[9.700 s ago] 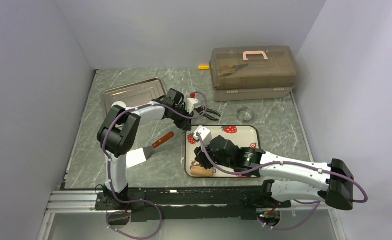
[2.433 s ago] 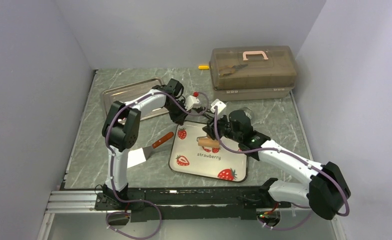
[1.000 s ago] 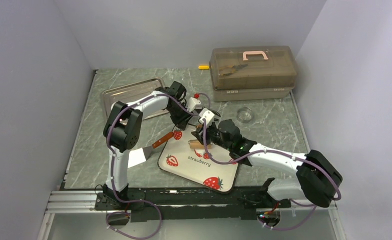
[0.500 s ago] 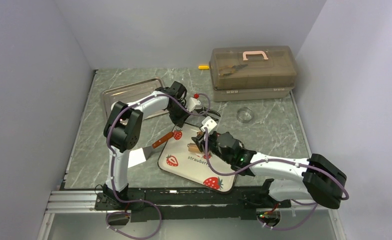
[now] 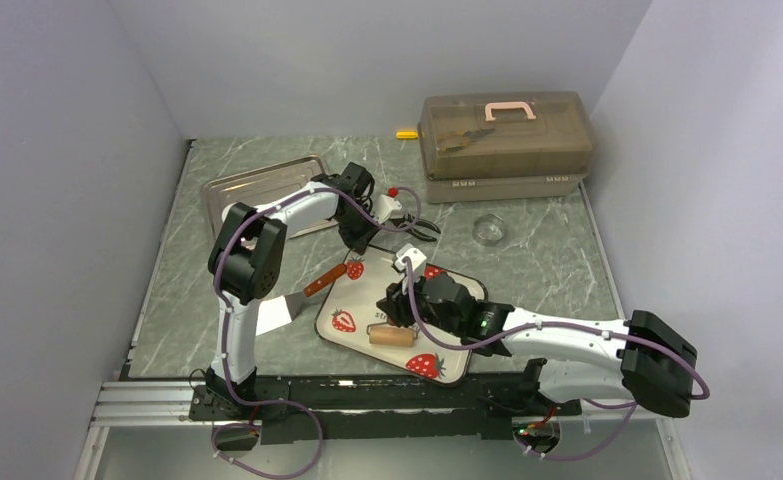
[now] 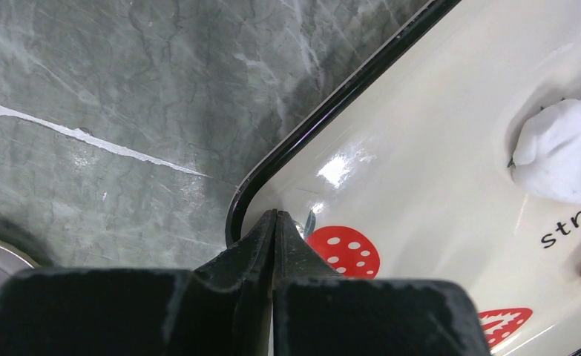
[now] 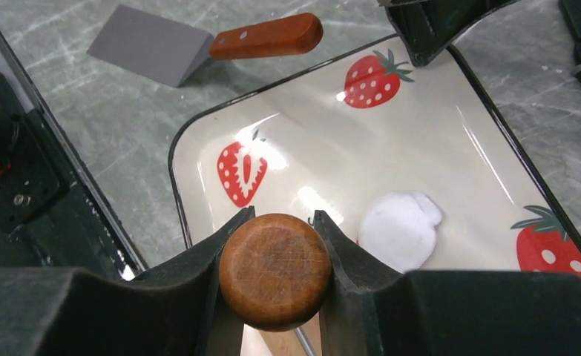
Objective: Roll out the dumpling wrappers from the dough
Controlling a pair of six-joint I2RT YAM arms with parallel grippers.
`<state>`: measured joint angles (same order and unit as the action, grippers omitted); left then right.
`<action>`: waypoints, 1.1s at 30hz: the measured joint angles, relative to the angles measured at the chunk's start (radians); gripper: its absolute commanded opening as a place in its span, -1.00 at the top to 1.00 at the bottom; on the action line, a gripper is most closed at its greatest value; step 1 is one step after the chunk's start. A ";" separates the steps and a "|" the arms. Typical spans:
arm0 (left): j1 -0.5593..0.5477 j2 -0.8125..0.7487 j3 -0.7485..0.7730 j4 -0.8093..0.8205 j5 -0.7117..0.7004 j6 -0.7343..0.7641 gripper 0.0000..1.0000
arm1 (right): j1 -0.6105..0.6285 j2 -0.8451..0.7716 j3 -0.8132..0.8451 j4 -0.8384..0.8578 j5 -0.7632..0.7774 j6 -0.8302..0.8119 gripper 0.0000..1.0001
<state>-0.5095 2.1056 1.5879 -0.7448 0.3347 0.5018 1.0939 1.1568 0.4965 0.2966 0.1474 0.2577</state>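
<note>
A small white lump of dough (image 7: 400, 230) (image 6: 562, 152) lies on the strawberry tray (image 5: 367, 303) (image 7: 391, 141) (image 6: 435, 148). In the top view my right arm hides it. My right gripper (image 7: 282, 215) (image 5: 399, 324) is shut on the brown wooden roller (image 7: 274, 268) (image 5: 391, 336). It holds the roller just in front of the dough, near the tray's front edge. My left gripper (image 6: 274, 215) (image 5: 360, 243) is shut just inside the rim at the tray's far left corner. No dumpling wrappers are in view.
A wooden-handled spatula (image 5: 312, 288) (image 7: 198, 44) lies on the marble left of the tray. A metal tray (image 5: 267, 185) sits at the back left and a brown toolbox (image 5: 505, 135) at the back right. A clear glass ring (image 5: 488, 230) and black pliers (image 5: 414, 228) lie behind the strawberry tray.
My right gripper has carried the roller from the tray's far side toward its near edge. My left gripper has closed at the tray's corner. The tray has turned.
</note>
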 measured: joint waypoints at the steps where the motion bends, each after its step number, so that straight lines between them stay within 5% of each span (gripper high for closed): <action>1: 0.000 0.000 0.000 0.000 0.000 0.000 0.84 | 0.000 0.000 0.018 -0.035 -0.003 -0.003 1.00; 14: 0.000 0.001 0.001 0.008 -0.020 0.003 1.00 | -0.319 0.018 0.176 -0.196 -0.227 -0.082 1.00; 24: 0.000 0.001 0.001 0.008 -0.020 0.006 1.00 | -0.416 0.180 0.214 -0.079 -0.314 -0.003 1.00; 33: 0.000 0.002 0.003 0.006 -0.020 0.007 1.00 | -0.436 0.209 0.124 0.124 -0.208 0.048 1.00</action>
<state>-0.5095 2.1075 1.5906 -0.7383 0.3149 0.5091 0.6579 1.3663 0.6209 0.4202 -0.0608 0.3058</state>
